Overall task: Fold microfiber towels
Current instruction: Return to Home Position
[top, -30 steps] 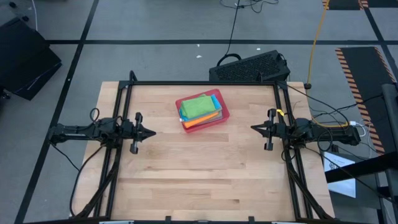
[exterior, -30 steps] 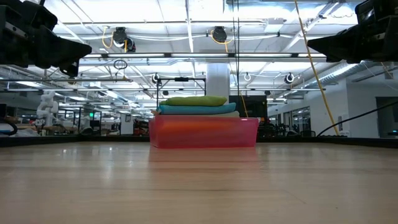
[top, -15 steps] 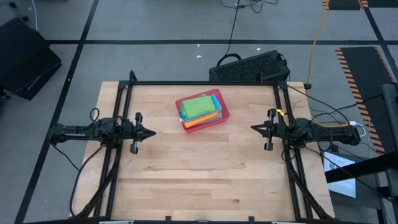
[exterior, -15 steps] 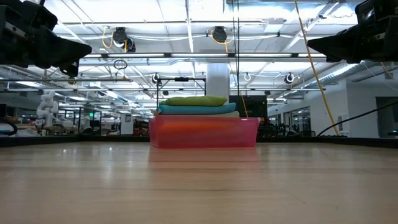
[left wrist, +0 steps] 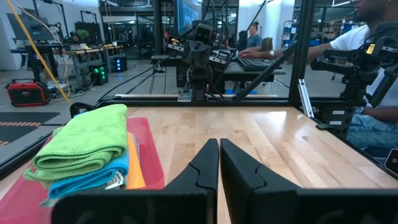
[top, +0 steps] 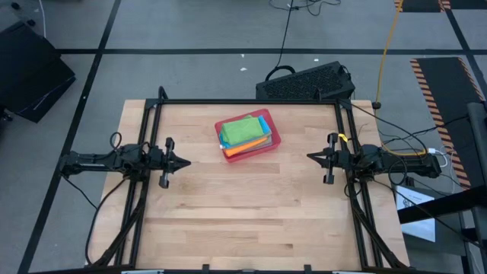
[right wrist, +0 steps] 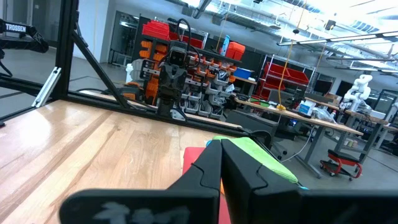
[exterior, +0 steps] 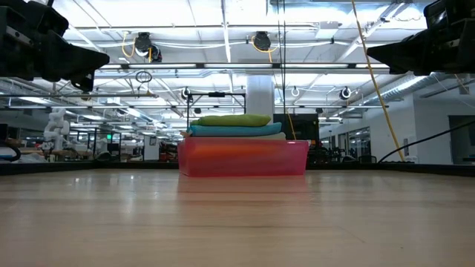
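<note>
Nothing has moved since one second ago: the towels (top: 243,131) and both my arms are in the same places. The towels lie folded in one stack inside the tray (exterior: 243,159), bright green on top, with blue and orange under it. The stack is in front of my fingertips, between my two grippers and a little to the far side of them. My left gripper (top: 185,162) hangs above the table (top: 243,209), fingers pressed together on nothing. My right gripper (top: 310,157) faces it, well apart, also closed and empty.
</note>
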